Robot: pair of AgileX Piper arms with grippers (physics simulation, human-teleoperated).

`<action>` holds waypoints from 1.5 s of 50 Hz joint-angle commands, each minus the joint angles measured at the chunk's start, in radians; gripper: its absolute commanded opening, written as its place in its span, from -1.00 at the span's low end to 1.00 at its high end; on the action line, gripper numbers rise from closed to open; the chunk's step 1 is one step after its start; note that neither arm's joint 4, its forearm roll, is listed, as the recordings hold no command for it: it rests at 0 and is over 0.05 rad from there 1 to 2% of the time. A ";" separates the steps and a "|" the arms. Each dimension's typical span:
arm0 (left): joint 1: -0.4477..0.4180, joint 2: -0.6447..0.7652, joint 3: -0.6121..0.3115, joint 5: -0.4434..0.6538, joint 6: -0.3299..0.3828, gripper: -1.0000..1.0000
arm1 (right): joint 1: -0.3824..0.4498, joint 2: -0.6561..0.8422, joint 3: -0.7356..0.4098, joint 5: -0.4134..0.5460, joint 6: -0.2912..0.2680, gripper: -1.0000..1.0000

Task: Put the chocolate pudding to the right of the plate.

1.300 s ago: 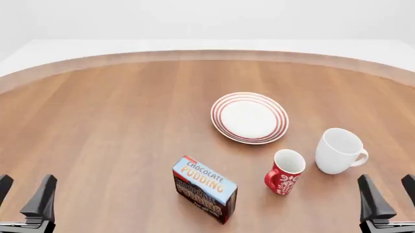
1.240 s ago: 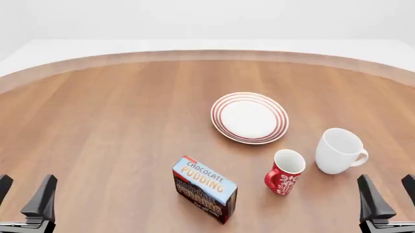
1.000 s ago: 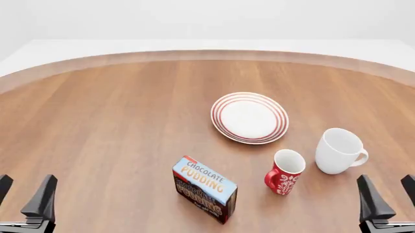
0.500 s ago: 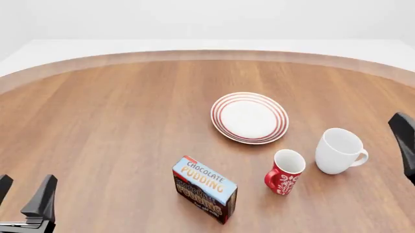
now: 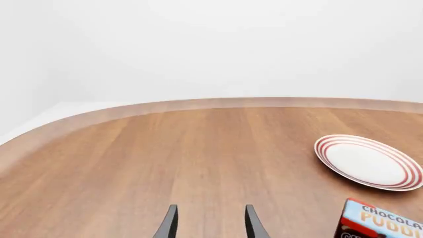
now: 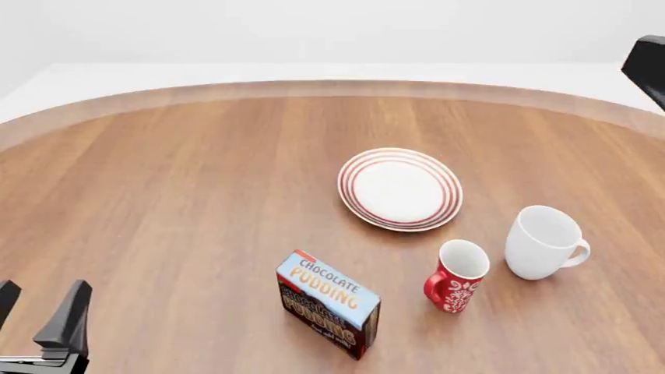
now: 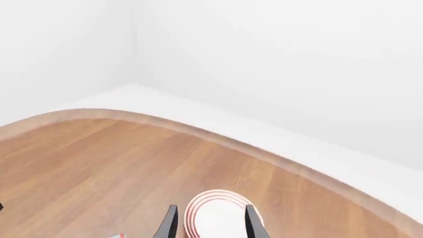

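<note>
Well below and left of the raised right claw [image 7: 208, 223], its jaws apart and empty, lay the chocolate pudding [image 6: 327, 301], short of the plate [image 6: 400, 188]; the red mug [image 6: 456, 275] and white mug [image 6: 543, 241] risked being toppled in transit

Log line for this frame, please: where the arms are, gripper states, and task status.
left gripper: open, low, near table edge | right gripper: open, raised | blue-topped brown chocolate pudding carton: untouched, nearer than red-ringed white plate | status: not placed
</note>
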 commanded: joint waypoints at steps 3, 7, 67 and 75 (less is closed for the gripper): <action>0.000 0.000 0.000 0.000 0.000 1.00 | 0.135 0.127 -0.151 0.068 -0.019 1.00; 0.000 0.000 0.000 0.000 0.000 1.00 | 0.153 0.144 -0.153 0.069 -0.023 1.00; 0.000 0.000 0.000 0.000 0.000 1.00 | 0.357 0.605 -0.093 0.169 -0.059 1.00; 0.000 0.000 0.000 0.000 0.000 1.00 | 0.317 0.677 -0.121 0.228 -0.068 1.00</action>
